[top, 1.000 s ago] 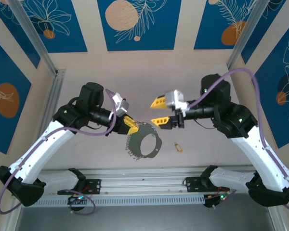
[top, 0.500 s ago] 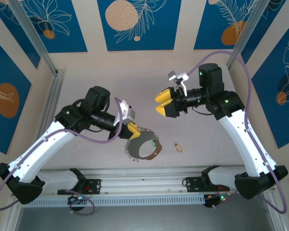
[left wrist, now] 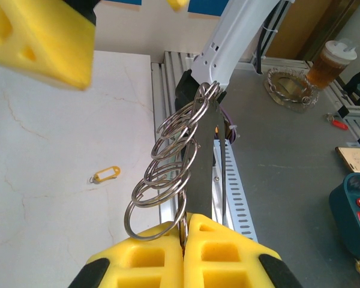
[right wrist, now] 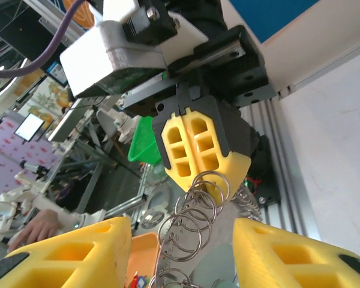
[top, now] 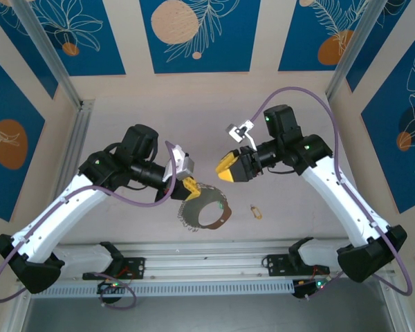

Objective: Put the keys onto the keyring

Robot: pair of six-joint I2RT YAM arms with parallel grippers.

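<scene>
The keyring [top: 189, 210] is a floppy dark loop edged with several silvery split rings, with a small green tag [top: 222, 205]. It hangs well above the table from my left gripper [top: 188, 185], which is shut on its upper edge. The left wrist view has the yellow pads [left wrist: 222, 252] pinching the band [left wrist: 205, 162] and rings [left wrist: 168, 150]. My right gripper [top: 229, 168] hovers just right of the loop, open. Its fingers [right wrist: 66, 252] straddle the rings [right wrist: 195, 219] without touching. A tiny yellow key [top: 255, 211] tag lies on the table to the right of the loop [left wrist: 105, 175].
An aluminium rail [top: 207, 266] runs along the near table edge between the arm bases. Metal frame posts [top: 72, 138] and blue-patterned walls enclose the table. Off the table stand a cup [left wrist: 333, 60] and a blue bin [left wrist: 354, 210].
My right arm has swung its gripper down and left, close to the held keyring. The left gripper holds the loop slightly lower than a second ago.
</scene>
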